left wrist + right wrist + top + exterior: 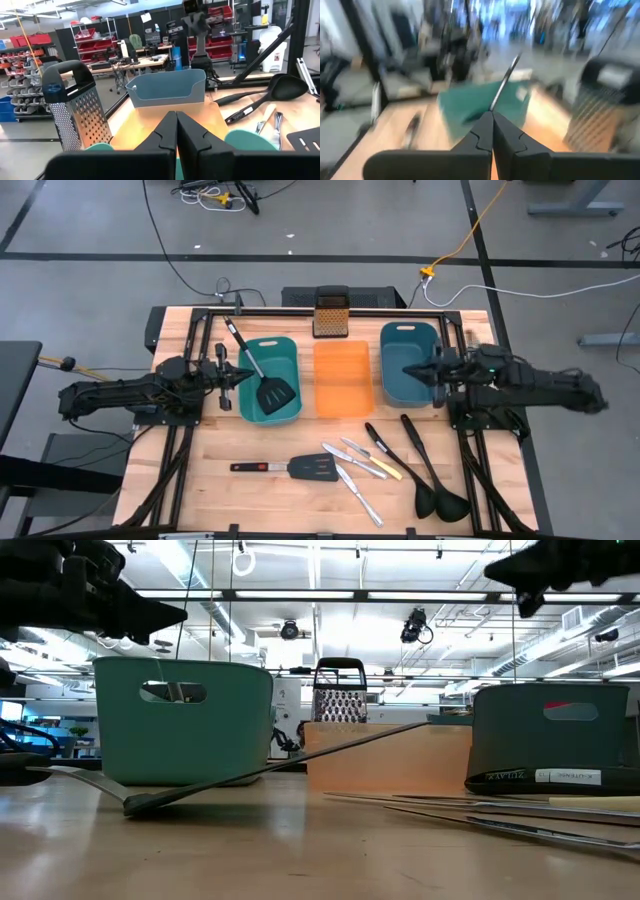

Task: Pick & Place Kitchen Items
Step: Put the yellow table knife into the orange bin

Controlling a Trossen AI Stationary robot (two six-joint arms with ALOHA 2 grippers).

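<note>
One spatula (262,375) already lies in the left teal bin (270,380), handle jutting toward eleven o'clock. The other spatula (290,469), knives (360,465) and ladles (432,470) wait at the table's six o'clock. Left gripper (232,380) and right gripper (412,372) hover closed, empty. Next pick likely needs opening and descending.

Spatula (262,381) in left bin (287,352), ladles (432,470) before right bin (398,345)

The whole counter (250,510) is seen from straight overhead. A level view is taken at counter height, close to the bins, facing the room. Each wrist camera is aimed across the counter toward the opposite arm. The box grater (330,315) is shared by all views.
</note>
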